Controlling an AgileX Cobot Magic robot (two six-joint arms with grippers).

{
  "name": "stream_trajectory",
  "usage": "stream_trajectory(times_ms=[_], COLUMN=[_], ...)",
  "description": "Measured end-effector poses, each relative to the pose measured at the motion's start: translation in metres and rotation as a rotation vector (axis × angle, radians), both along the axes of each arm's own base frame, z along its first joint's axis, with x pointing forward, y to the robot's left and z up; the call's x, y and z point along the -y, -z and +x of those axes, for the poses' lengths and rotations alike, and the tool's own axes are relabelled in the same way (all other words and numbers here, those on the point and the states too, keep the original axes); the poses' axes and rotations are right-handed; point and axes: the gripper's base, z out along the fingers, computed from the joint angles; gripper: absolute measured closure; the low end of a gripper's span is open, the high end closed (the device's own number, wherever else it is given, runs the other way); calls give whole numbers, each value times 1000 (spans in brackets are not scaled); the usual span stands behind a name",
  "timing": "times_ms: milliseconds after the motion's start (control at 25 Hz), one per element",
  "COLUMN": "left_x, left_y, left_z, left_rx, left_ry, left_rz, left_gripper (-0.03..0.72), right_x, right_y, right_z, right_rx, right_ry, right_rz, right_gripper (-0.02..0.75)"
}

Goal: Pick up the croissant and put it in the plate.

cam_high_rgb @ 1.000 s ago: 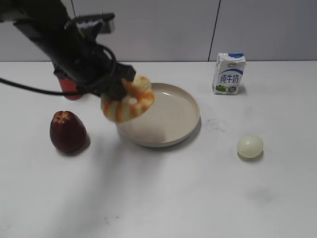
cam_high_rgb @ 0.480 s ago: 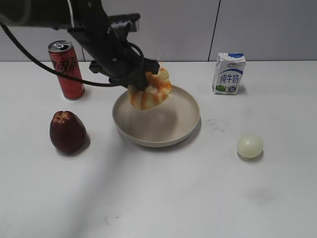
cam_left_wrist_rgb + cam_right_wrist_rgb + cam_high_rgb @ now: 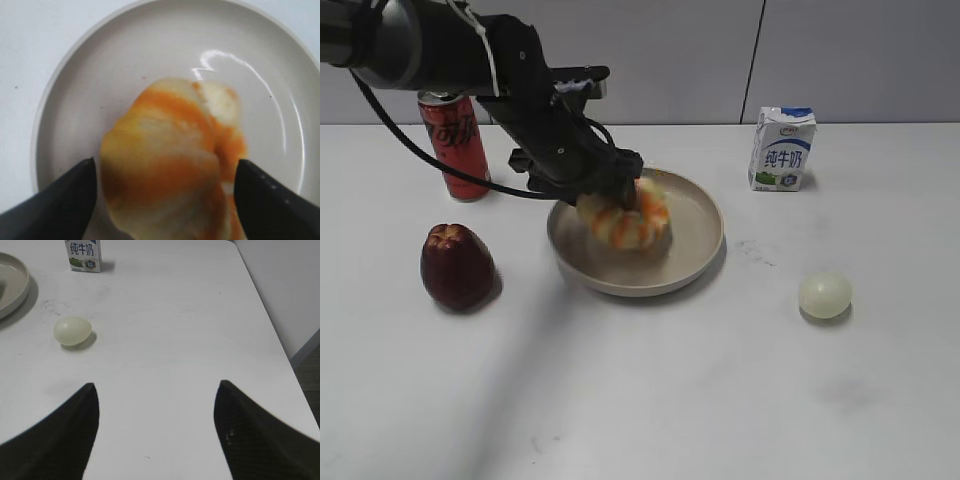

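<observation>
The croissant (image 3: 630,218), pale yellow with orange stripes, lies inside the beige plate (image 3: 700,255) on its left half. My left gripper (image 3: 618,186) sits just above and behind it. In the left wrist view the croissant (image 3: 170,165) looks blurred between the widely spread fingers of the left gripper (image 3: 166,161), with the plate (image 3: 75,100) under it; the fingers look open and loose around it. My right gripper (image 3: 156,384) is open and empty over bare table, and it does not show in the exterior view.
A red cola can (image 3: 452,145) stands at the back left, and a dark red fruit (image 3: 456,265) lies left of the plate. A milk carton (image 3: 782,148) stands at the back right. A pale egg-like ball (image 3: 825,295) lies right of the plate. The table's right edge (image 3: 280,340) is near the right gripper.
My left gripper carried the croissant right from beside the plate to over it, then lowered it. The croissant now rests in the plate and the fingers have spread.
</observation>
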Motion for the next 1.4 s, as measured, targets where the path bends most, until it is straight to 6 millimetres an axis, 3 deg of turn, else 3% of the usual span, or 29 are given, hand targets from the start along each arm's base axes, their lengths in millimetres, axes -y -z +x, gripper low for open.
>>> stream_trajectory(times_ms=[240,360,520,720,840,1000,1160,1400], left_x=[-1,-1,-6,-34,-58,-89,-119,-170], left_y=[-2,-21,-81,-164,-200,-232,-238,-193], left_z=[1,0,-9,-40,-64,-85,-112,-177], left_rx=[18,26,69,164,174,217,220,105], left_ry=[15,32,79,130,125,64,0,-79], left_rz=[20,16,13,87,130,164,188,254], left_gripper=[28,28,29,39,54,73,83,88], right_x=[0,0,0,0,0,0,0,0], right_y=[0,0,0,0,0,0,0,0], right_z=[0,0,0,0,0,0,0,0], right_rx=[0,0,0,0,0,0,0,0], right_ry=[0,0,0,0,0,0,0,0], right_rz=[0,0,0,0,0,0,0,0], right_gripper=[193,193,193,193,193,193,193,193])
